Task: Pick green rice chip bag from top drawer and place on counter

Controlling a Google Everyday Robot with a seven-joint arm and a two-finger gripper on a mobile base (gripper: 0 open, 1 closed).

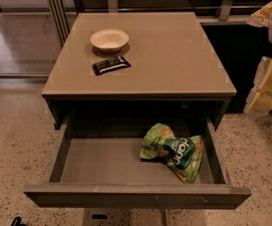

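The green rice chip bag [173,150] lies crumpled on the flat grey bottom of the top drawer [98,166], in its right half, near the right wall. The drawer is pulled out wide under the counter [173,55], the tan top of the grey cabinet. My gripper [267,86] shows as pale cream parts at the right edge of the view. It is beside the cabinet's right side, high above the counter, well apart from the bag and above it.
A white bowl [109,39] stands at the counter's back left, with a small black wrapped bar [111,65] just in front of it. Speckled floor surrounds the cabinet. A dark shelf and rails run behind it.
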